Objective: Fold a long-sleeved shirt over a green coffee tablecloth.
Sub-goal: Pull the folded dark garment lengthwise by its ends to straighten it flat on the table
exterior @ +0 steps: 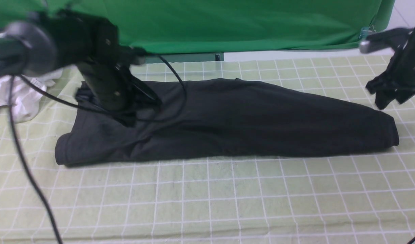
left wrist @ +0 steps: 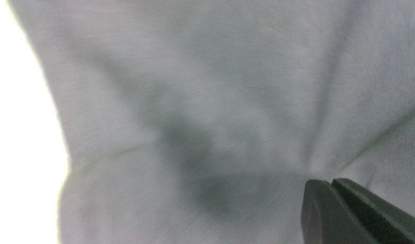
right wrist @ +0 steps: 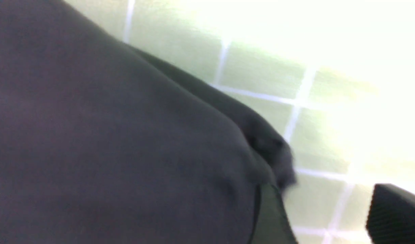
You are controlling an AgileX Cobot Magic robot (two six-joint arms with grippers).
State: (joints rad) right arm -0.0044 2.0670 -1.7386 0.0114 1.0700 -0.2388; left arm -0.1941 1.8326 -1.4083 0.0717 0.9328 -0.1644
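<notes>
Left claw [left wrist: 329,186] is shut but empty above the long-sleeved shirt [exterior: 248,118], near the shirt's left end, and creases fan out beneath its tip. The shirt lies as a long dark band across the green coffee tablecloth [exterior: 207,196] covering the desk, and looks already narrowed lengthwise. If a pinch catches only the top layer, a lift would likely peel that layer away and open the fold instead of carrying the whole end over. A white garment [exterior: 21,98] sits just beyond the shirt's left end, close enough that a wide swing could drag it in. The arm's cable [exterior: 175,84] loops over the shirt just right of the claw and could snag or rumple the cloth. Nothing pins the shirt's middle, so a one-sided pull may skew the band or ruck the tablecloth beneath. Right claw [exterior: 390,100] hangs with its jaws apart just above the shirt's right end, holding nothing. In the right wrist view one finger overlaps the shirt's corner. Closing from there may nip only the edge, or miss.
</notes>
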